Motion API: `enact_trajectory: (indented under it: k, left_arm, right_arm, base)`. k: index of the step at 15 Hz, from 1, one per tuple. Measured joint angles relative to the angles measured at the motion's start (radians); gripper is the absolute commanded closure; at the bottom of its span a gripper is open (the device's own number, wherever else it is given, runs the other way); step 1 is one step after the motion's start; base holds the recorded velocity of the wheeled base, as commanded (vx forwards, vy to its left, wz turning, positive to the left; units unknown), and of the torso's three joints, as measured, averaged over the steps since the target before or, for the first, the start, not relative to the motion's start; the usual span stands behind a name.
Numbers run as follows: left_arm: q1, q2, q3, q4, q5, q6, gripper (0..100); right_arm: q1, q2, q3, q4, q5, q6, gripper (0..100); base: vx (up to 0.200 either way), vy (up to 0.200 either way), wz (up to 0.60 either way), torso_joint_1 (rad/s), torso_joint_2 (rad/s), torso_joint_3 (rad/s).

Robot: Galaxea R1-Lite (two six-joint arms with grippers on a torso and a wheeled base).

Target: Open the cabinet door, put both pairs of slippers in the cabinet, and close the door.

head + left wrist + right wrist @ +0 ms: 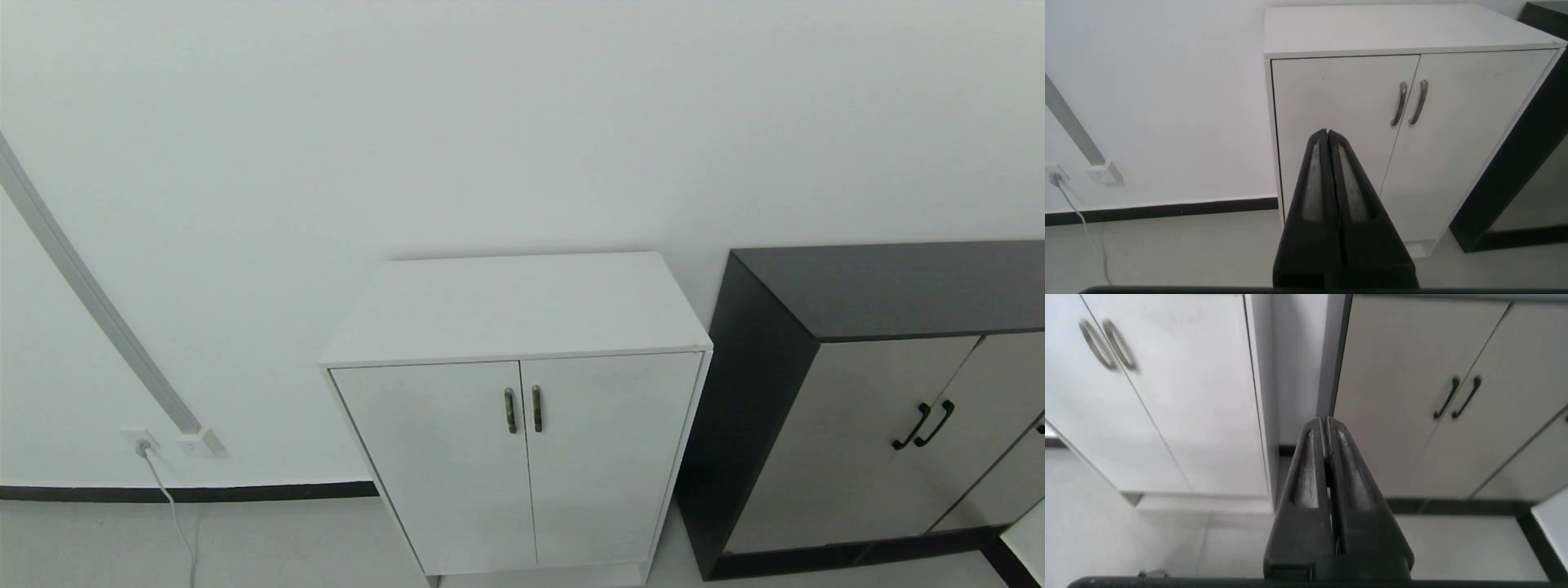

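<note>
A white two-door cabinet [522, 425] stands against the wall, both doors closed, with a pair of metal handles [522, 410] at the centre seam. My left gripper [1327, 135] is shut with nothing in it, well short of the white cabinet [1404, 122] and facing its left door. My right gripper [1325, 422] is shut and holds nothing, lined up with the gap between the white cabinet [1167, 392] and the dark one.
A dark cabinet [882, 392] with grey doors and black handles stands just right of the white one. On the wall at the left are a socket with a cable [167, 490] and a slanting cable duct [82, 286]. Bare grey floor lies in front.
</note>
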Motion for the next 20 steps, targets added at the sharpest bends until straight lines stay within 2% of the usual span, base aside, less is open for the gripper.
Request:
enact_trajectory:
  k: [8,12,20]
  left_arm:
    - [0.000,0.000,0.000,0.000,0.000,-0.003,100]
    - [0.000,0.000,0.000,0.000,0.000,-0.002,100]
    - [0.000,0.000,0.000,0.000,-0.003,0.000,100]
  right_arm:
    - [0.020,-0.097,0.000,-0.004,-0.005,0.078,100]
    - [0.020,-0.101,0.000,-0.009,-0.096,0.126,100]
    - [0.020,-0.102,0.000,-0.009,-0.096,0.121,100]
  base:
    - [0.000,0.000,0.00,0.000,0.00,0.000]
    - [0.000,0.000,0.00,0.000,0.00,0.000]
    - [0.000,0.000,0.00,0.000,0.00,0.000]
